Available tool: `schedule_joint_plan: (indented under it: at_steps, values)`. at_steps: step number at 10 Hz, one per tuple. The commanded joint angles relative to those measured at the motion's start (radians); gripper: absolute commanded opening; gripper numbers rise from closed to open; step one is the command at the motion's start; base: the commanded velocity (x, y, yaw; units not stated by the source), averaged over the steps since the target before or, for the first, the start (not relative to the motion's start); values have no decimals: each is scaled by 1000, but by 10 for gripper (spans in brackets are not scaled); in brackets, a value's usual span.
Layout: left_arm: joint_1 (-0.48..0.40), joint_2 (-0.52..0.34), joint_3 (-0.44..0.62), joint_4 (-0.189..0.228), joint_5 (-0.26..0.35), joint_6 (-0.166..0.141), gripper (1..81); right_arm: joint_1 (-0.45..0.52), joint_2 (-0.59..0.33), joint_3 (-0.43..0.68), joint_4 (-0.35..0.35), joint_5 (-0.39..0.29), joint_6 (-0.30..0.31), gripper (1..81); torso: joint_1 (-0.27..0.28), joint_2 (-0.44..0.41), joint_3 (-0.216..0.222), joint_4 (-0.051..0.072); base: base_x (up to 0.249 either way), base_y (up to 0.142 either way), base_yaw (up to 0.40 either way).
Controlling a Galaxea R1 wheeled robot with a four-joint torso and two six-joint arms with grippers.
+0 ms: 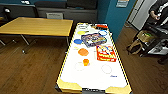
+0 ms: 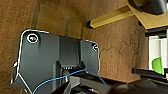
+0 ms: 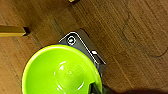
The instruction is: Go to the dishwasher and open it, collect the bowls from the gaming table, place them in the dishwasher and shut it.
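The gaming table (image 1: 75, 86), white-topped with a yellow rim, stretches away straight ahead of me. Bowls stand on its far half: a yellow one (image 1: 81, 32), a blue one (image 1: 78, 41), an orange one (image 1: 83, 52) and a pale blue-rimmed one (image 1: 102, 32). A small orange piece (image 1: 86, 62) sits nearer the middle. A bright green bowl (image 3: 60, 72) hangs above the wood floor in my right gripper (image 3: 95, 88), a dark finger crossing its rim. A sliver of that green bowl (image 2: 157, 65) appears in the left wrist view. My left gripper (image 2: 82, 87) hangs low over the floor.
Two flat colourful game boxes (image 1: 93, 39) (image 1: 105, 53) lie among the bowls. A plain yellow wooden table (image 1: 37, 26) stands to the left. At the back right are a person (image 1: 158, 11) and a dark cart with a bag (image 1: 145, 37). Wood floor runs along both sides.
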Motion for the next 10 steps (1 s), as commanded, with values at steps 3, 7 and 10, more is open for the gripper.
schedule_joint_plan:
  at_steps: [3,7,10]
  values:
    - [-327,-212,278,-57,142,3,811,-82,158,-54,-126,-28,-4,10,0,0,0,0,0,0,0]
    - [-645,-206,314,-210,397,1,811,-91,301,-138,-163,-39,-6,10,0,0,0,0,0,0,0]
    - [-913,-209,317,-304,595,-5,811,-89,362,-195,-166,-41,-7,10,0,0,0,0,0,0,0]
